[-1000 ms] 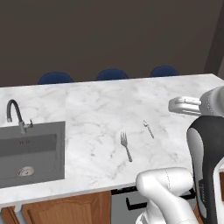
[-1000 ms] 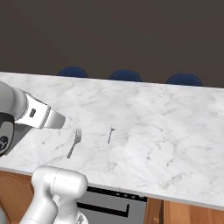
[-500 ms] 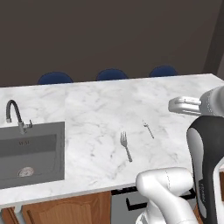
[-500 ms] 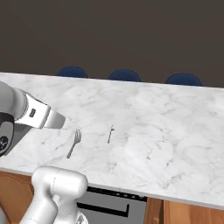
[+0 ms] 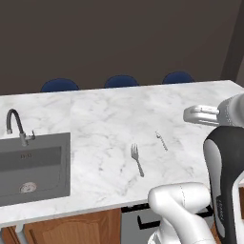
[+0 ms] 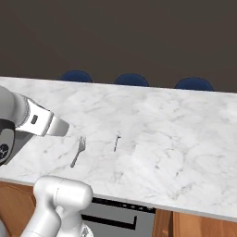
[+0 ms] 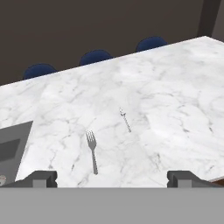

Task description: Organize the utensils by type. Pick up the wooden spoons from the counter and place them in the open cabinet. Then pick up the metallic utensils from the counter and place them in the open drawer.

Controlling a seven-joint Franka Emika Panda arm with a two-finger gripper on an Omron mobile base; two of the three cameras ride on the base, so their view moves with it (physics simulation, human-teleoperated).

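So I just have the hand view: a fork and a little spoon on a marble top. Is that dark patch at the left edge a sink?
Observer: Yes, a sink. The left base view shows a curved dark faucet at its back rim.
Operator: And where's the end effector?
Observer: The end effector hangs open in the air, clear of the fork and the small spoon.
Operator: What's under the counter?
Observer: Brown wooden cabinet fronts.

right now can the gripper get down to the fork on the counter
Probably yes. The fork lies flat on bare marble counter, apart from the small metal spoon, with nothing over it. The gripper is open and looks down on it.
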